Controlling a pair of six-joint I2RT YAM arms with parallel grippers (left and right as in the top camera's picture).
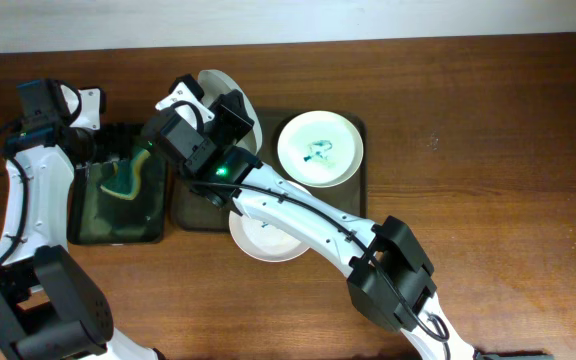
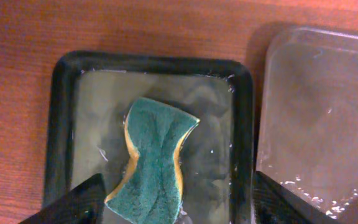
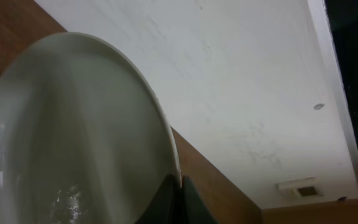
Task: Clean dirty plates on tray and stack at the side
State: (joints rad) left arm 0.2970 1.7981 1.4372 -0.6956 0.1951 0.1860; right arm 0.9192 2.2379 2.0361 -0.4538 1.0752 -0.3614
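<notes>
**A:** The lifted plate is off the tray. It's tipped steeply on edge above the tray's far left corner, near the basin.

**B:** The right gripper has it by the rim, fingers pinched together on the edge. My guess is that the tilt offers the face for a wipe and lets water run off.

**A:** There are wet glints low on that face. I see no green on the part that shows, but much of it is out of frame.

**B:** Now the sponge. It lies green side up in the shallow water of the basin. The left gripper hangs right over it with its fingers spread wide, one on each side, and touches nothing.

**A:** It straddles the sponge like that, so I read it as lined up for a grab.

**B:** Further out, the stained plate lies flat on the right half of the tray, with green smears in the middle. By the look of it, that one hasn't been cleaned yet.

**A:** A white plate sits mostly on the tray, jutting out over its near edge, partly under the right arm. It looks clean where it shows, but it's probably another dirty one.

**B:** One worry is the grip. A rim pinch on a wet plate could slip once the sponge pushes against it.
</notes>
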